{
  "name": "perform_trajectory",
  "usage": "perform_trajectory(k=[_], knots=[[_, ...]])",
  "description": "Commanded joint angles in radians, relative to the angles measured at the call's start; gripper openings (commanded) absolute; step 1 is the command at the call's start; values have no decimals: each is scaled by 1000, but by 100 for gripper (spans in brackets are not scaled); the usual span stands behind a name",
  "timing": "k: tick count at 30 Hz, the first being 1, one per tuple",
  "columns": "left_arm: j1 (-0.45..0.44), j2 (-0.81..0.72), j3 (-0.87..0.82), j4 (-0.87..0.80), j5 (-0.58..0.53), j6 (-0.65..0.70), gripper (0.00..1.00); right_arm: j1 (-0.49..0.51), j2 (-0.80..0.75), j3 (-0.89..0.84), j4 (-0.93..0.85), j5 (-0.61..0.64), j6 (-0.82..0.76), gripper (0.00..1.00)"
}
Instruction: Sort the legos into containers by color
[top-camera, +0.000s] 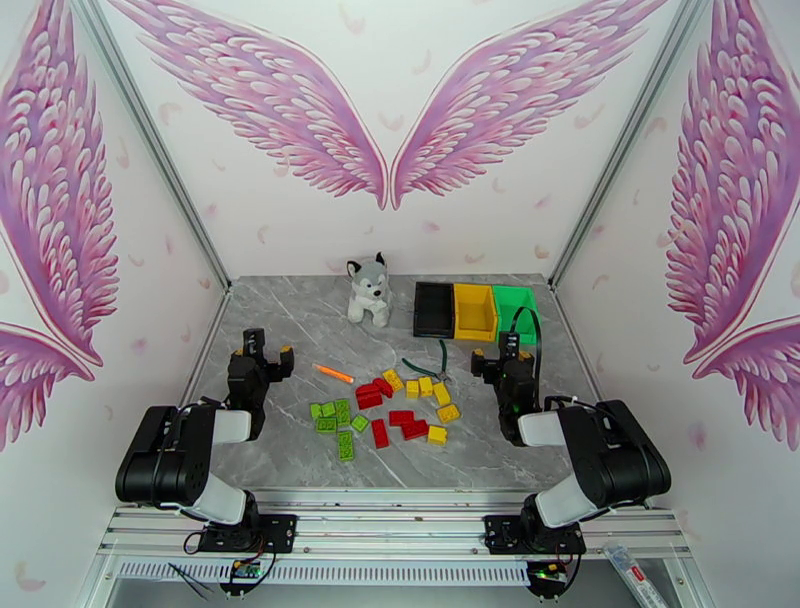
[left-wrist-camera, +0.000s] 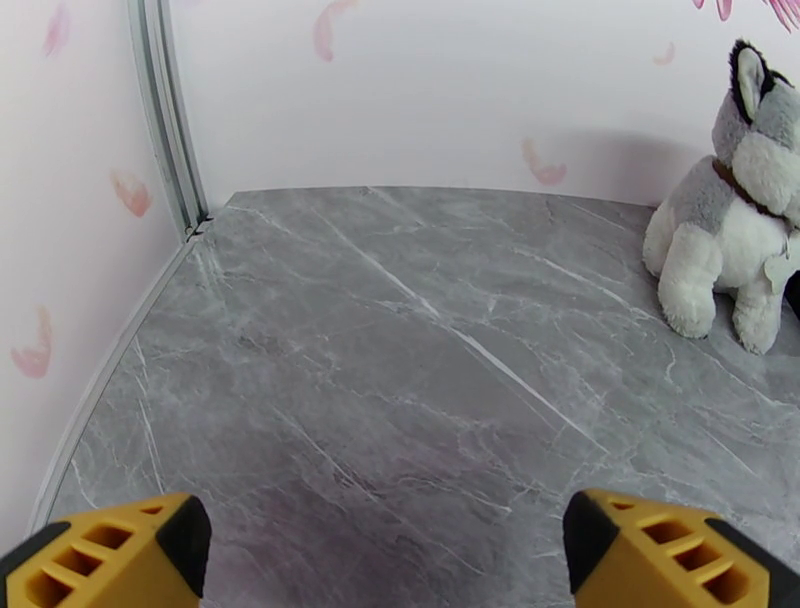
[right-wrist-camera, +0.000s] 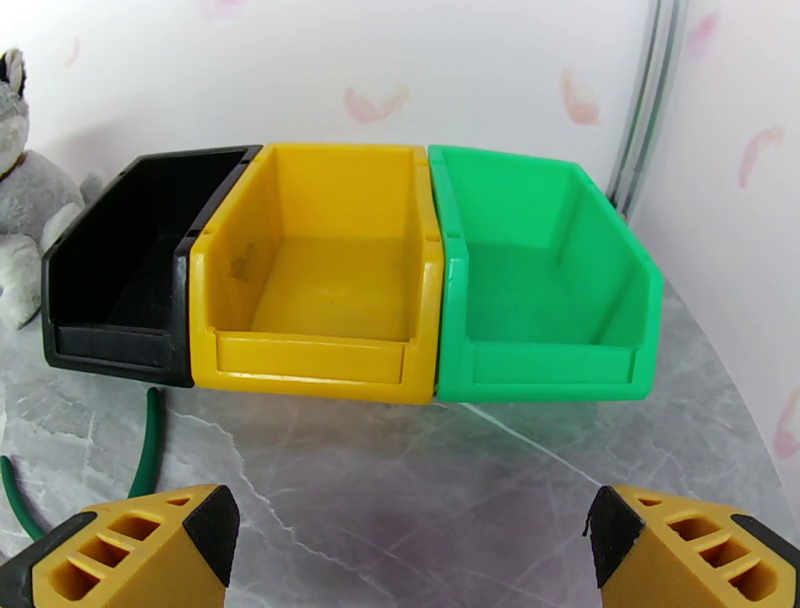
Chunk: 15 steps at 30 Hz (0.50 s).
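- Hidden or unclear: in the top view the right arm's wrist and a black cable loop cover part of the front of the green bin (right-wrist-camera: 550, 360). The inside of the black bin (right-wrist-camera: 110, 270) is dark, and its floor is partly behind its front lip.
- Cut off: the right wrist view shows the green-handled pliers (top-camera: 430, 360) as two curved handles running behind the left finger, left of and nearer than the containers (top-camera: 474, 330). The plush husky (top-camera: 368, 290), left of the containers, is cropped in both wrist views.
- The legos (top-camera: 368, 397) are small studded bricks, loose on the grey marbled bench (top-camera: 300, 320), nearer the arms than the containers and to their left, well apart from them. Yellow bricks (top-camera: 440, 393) lie closest to the containers, red ones (top-camera: 405, 420) in between, lime green ones (top-camera: 330, 415) farthest. Several touch, so no exact count can be made.
- An orange stick (top-camera: 334, 373) lies left of the containers, beyond the green bricks.
- Containers: the black, yellow and green bins are joined in a row. The yellow bin (right-wrist-camera: 310, 360) and the green bin show bare floors.
- Right jaws: apart, holding nothing, just in front of the containers.
- Left jaws: apart, holding nothing, far left of the containers, over bare bench.
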Motion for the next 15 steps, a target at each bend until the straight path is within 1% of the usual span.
perform_trajectory(k=[1, 4, 7, 9, 10, 12, 15], knots=[[-3, -10, 3, -13, -11, 0, 99, 3, -2, 7, 8, 17, 7, 99], [-2, -11, 3, -11, -10, -1, 99, 3, -3, 6, 10, 17, 7, 99], [-2, -33, -9, -9, -57, -21, 99, 4, -34, 5, -15, 35, 17, 99], [-5, -80, -36, 0, -88, -27, 99, 5, -43, -29, 51, -1, -5, 99], [-8, -121, -44, -13, -101, -24, 99, 15, -76, -25, 13, 29, -15, 99], [-24, -203, -46, -81, -129, -12, 99, 40, -169, 14, -147, 116, -8, 99], [-76, -317, -58, -127, -177, 17, 99, 93, -270, -6, -185, 162, -39, 99]])
